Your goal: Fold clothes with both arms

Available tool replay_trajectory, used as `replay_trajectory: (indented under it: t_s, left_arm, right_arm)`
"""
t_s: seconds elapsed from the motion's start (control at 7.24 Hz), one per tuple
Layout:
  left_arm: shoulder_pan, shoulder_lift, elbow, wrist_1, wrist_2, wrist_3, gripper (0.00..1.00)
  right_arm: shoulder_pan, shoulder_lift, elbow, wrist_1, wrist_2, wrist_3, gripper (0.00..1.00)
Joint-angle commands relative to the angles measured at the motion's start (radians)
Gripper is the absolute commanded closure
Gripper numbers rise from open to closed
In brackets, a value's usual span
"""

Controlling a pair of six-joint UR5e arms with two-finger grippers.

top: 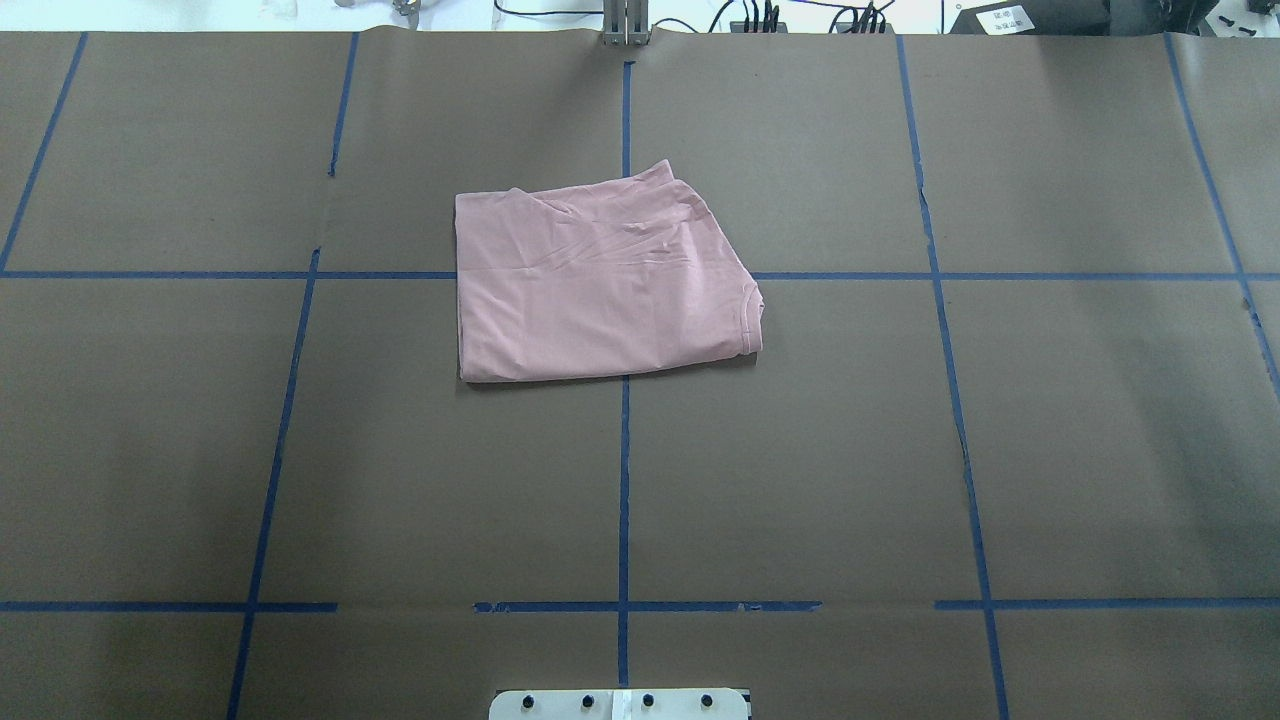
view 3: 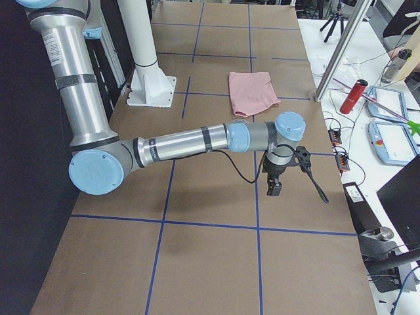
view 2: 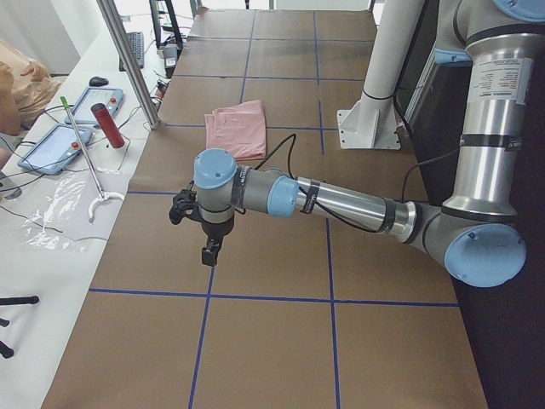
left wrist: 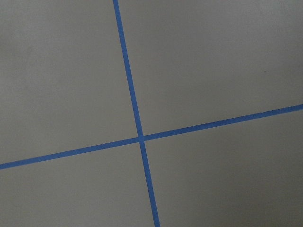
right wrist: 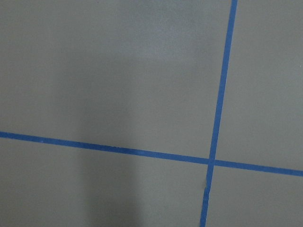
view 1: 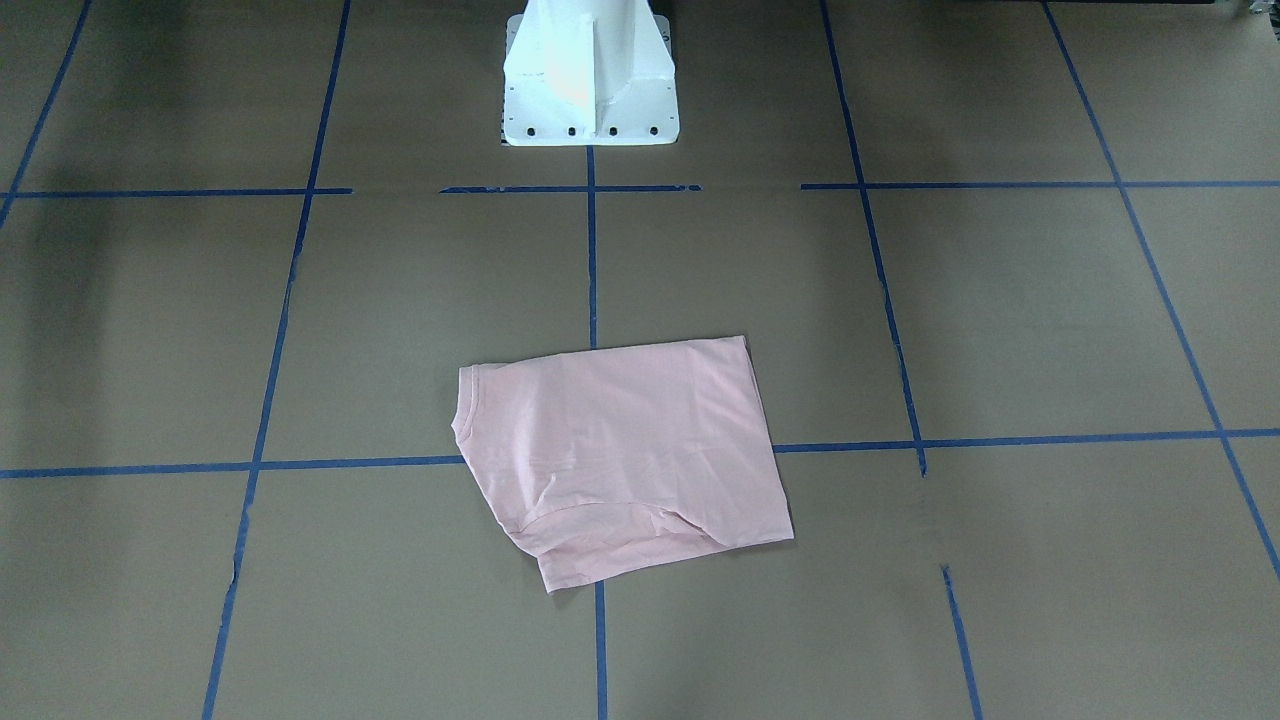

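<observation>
The left pincer (view 2: 208, 252) is hanging over bare worktop (top: 180, 450), showing only in a side view, so I cannot tell whether it is wide or narrow. The pink T-shirt (top: 600, 290) is lying folded across the centre tape line (top: 624, 480) (plain side up, print hidden). The right pincer (view 3: 273, 189) is hanging likewise, and its spread is equally impossible to tell.

Nothing is legible: the white sticker (view 2: 501, 77) on the left arm (view 2: 358, 204) (tiny print) is too blurred to read.
</observation>
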Motion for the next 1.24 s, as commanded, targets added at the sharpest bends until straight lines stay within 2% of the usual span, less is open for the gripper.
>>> replay_trajectory:
  t_s: [0.0,0.41,1.1]
  left_arm:
    - [0.001,0.005,-0.026,0.046,-0.003,0.001,0.00]
    - [0.001,-0.008,0.001,0.039,-0.005,0.002,0.00]
    - [0.002,-0.026,-0.022,0.040,-0.007,0.002,0.00]
  right_arm:
    - [-0.006,-0.032,0.040,-0.003,0.003,-0.011,0.00]
    - [-0.015,-0.050,0.039,0.006,0.000,0.004,0.00]
    - [-0.018,-0.046,0.048,0.008,-0.005,0.005,0.00]
